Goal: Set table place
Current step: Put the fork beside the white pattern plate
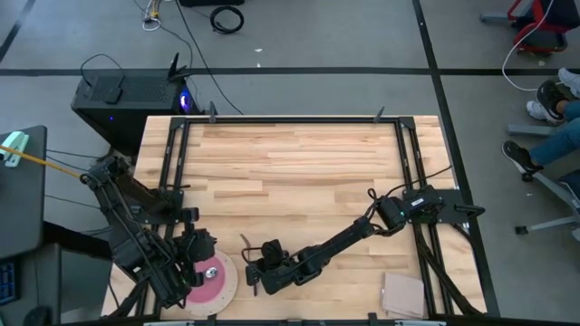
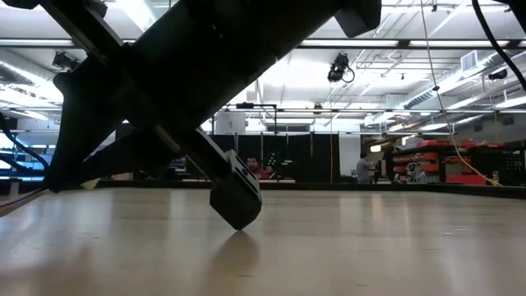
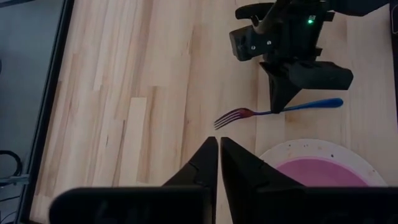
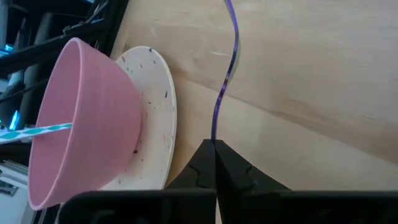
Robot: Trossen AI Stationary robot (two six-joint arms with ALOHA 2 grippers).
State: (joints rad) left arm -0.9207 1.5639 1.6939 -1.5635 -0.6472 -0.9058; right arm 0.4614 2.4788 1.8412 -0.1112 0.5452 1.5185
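Observation:
A fork (image 3: 273,112) with a blue handle lies just right of the off-white speckled plate (image 1: 234,282), tines toward the far edge. The pink bowl (image 4: 87,118) sits on that plate at the table's near left. My right gripper (image 1: 256,268) reaches in from the right, low at the table, and is shut on the fork. My left gripper (image 3: 219,149) is shut and empty, just off the plate's far side, left of the fork. A spoon does not plainly show. My right gripper pinches the fork's handle (image 3: 287,109) between its two fingertips, nearer the neck than the free end. The fingers slant down from the table's right side. The tine end (image 4: 225,68) runs out beyond the fingertips toward the far edge, low over the wood; I cannot tell if it is lifted clear.
A tan square pad (image 1: 401,294) lies at the near right corner. Black rails (image 1: 172,163) run along the table's sides. Bare wood (image 1: 299,163) fills the middle and far half. A seated person's legs (image 1: 544,136) show beyond the right edge.

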